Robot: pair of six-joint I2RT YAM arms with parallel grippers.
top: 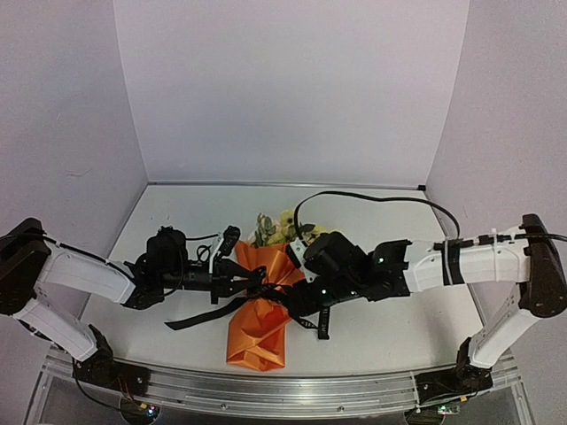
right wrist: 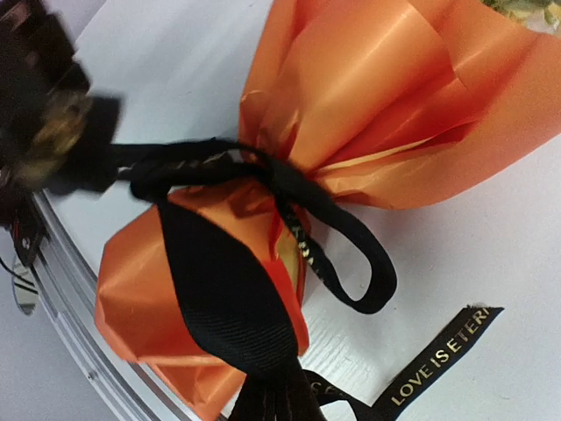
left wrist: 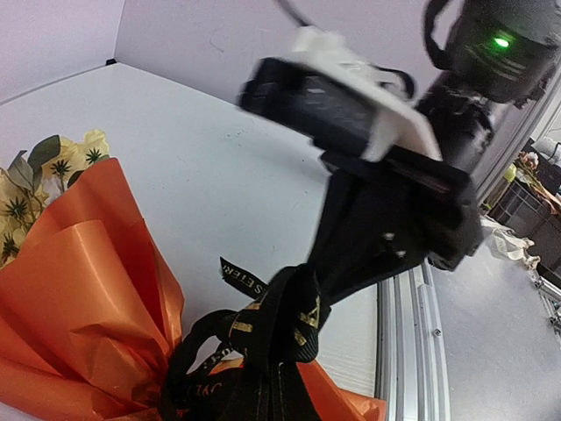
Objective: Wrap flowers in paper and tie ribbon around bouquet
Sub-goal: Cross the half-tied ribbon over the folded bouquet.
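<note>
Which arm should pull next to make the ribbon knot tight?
Probably the right. The right gripper is shut on the ribbon by the knot, where a loop lies slack; the left gripper holds a strand that looks taut.

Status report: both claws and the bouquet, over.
Left claw and right claw shut on ribbon. Ribbon cinched round bouquet waist, one loop out. Loose tail lying on table.

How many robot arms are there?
2. The left arm comes in from the left, the right arm from the right; they meet at the ribbon round the bouquet.
</note>
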